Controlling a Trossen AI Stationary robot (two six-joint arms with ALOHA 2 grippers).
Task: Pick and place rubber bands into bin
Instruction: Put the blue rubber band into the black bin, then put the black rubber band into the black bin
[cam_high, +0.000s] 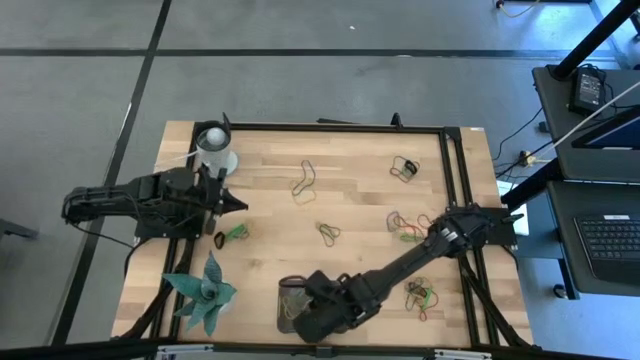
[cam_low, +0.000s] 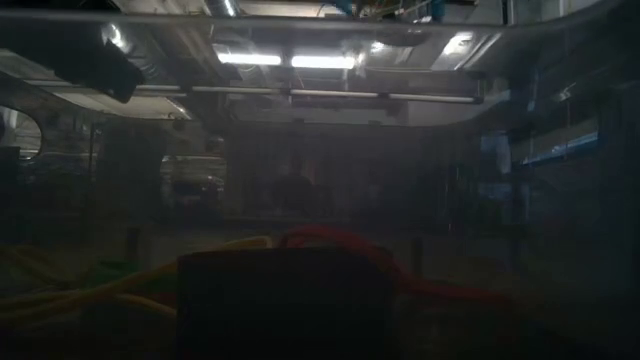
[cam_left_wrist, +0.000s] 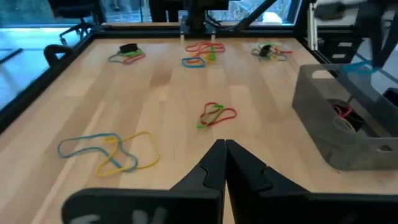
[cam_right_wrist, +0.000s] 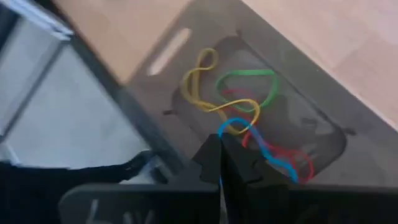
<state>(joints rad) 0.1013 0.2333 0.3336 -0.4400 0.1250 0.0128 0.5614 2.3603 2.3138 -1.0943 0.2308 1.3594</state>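
Observation:
The bin (cam_high: 289, 292) is a dark grey tray at the table's near edge. In the right wrist view the bin's floor (cam_right_wrist: 298, 118) holds yellow, green (cam_right_wrist: 249, 78) and red rubber bands. My right gripper (cam_right_wrist: 221, 146) hovers over the bin, shut on a blue rubber band (cam_right_wrist: 267, 152). Several more rubber bands lie loose on the wood, such as one (cam_high: 303, 180) at mid-table and a red-green one (cam_left_wrist: 214, 115). My left gripper (cam_high: 238, 203) waits shut near the table's left side, above the wood and touching nothing. My right gripper pinches the blue rubber band between its two fingers at one end of the loop (cam_right_wrist: 231, 123), coming from above and pointing down into the bin. The band's other end (cam_right_wrist: 289, 174) hangs in the air above the red bands on the bin's floor.
A white round cup (cam_high: 215, 148) stands at the far left corner and a green spiky plant figure (cam_high: 205, 290) at the near left. Black frame rails (cam_high: 455, 170) run along the table's far and right sides. The low view is dark, filled by the bin's wall (cam_low: 285, 300).

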